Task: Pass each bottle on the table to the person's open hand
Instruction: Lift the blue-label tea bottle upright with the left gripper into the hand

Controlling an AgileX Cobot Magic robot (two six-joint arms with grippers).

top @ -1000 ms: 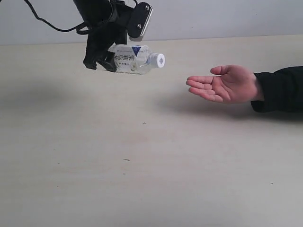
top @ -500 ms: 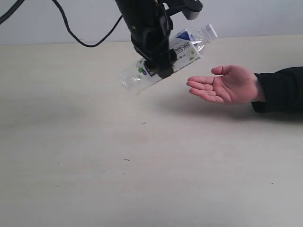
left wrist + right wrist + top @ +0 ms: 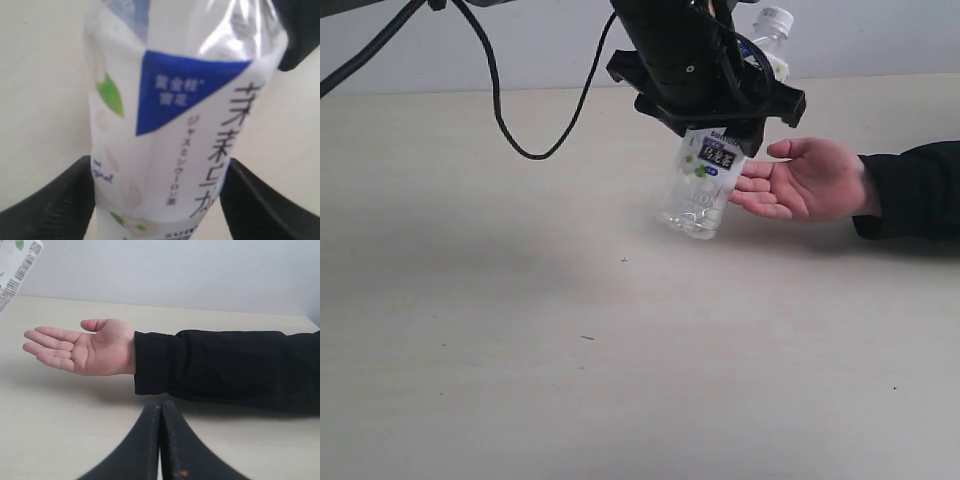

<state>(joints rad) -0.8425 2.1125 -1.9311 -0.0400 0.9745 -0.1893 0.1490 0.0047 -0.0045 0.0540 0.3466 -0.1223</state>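
Bottle (image 3: 703, 190), clear plastic, smooth beige table (image 3: 520, 350)

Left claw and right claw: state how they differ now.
The left claw is clamped on the blue-triangle bottle; the right claw holds nothing. The left claw's jaws sit apart around the bottle; the right claw's jaws touch. Both are black.

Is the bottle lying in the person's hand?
No, the left gripper holds the bottle beside the fingertips of the hand, and the palm is bare.
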